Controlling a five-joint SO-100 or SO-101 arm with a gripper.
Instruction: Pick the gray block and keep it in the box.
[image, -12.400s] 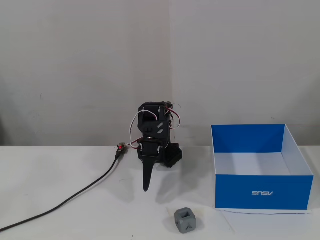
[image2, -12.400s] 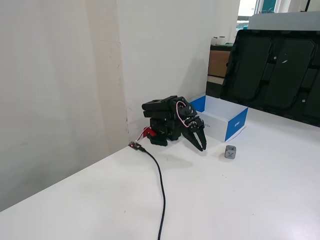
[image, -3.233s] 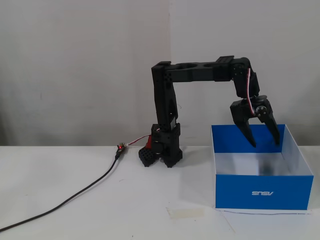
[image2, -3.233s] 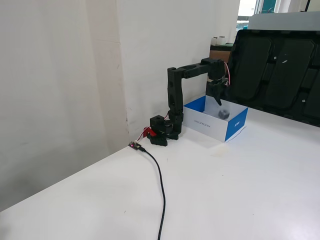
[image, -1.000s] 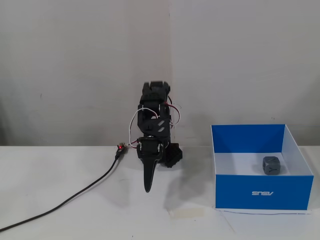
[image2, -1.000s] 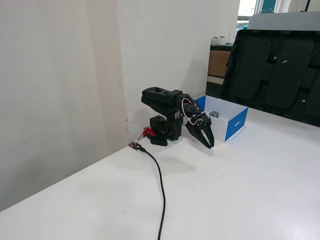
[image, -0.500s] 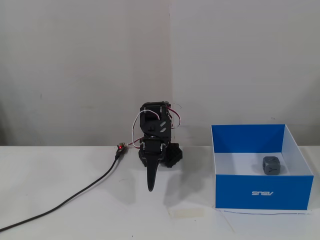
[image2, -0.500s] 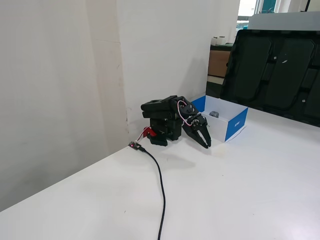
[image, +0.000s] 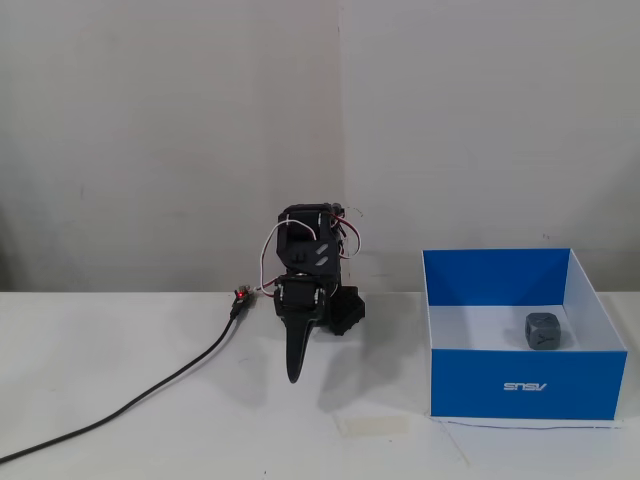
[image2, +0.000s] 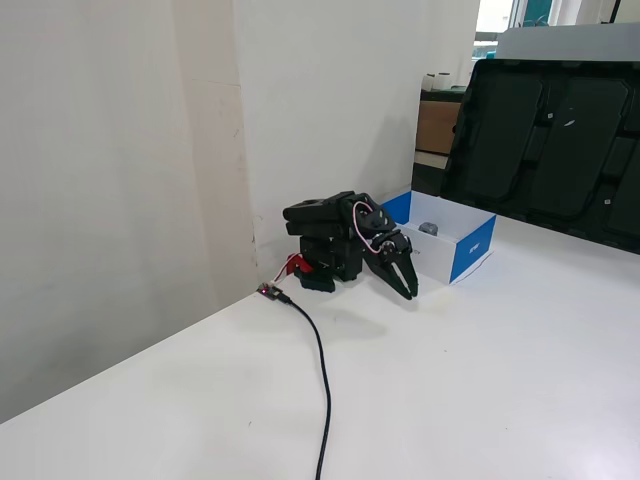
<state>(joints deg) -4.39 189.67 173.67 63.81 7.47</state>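
Observation:
The gray block (image: 543, 330) lies on the white floor inside the box (image: 520, 383), toward its right side. In the other fixed view the block (image2: 428, 229) shows as a small dark lump inside the box (image2: 472, 252). The black arm is folded down by the wall, to the left of the box in a fixed view. My gripper (image: 296, 372) points down at the table, shut and empty, well clear of the box. It also shows in the other fixed view (image2: 409, 293), jaws together just in front of the box's near corner.
A black cable (image: 150, 385) runs from the arm's base over the white table toward the front left; it also shows in the other fixed view (image2: 322, 380). A strip of tape (image: 375, 425) lies in front of the gripper. A dark panel (image2: 545, 140) stands behind the box.

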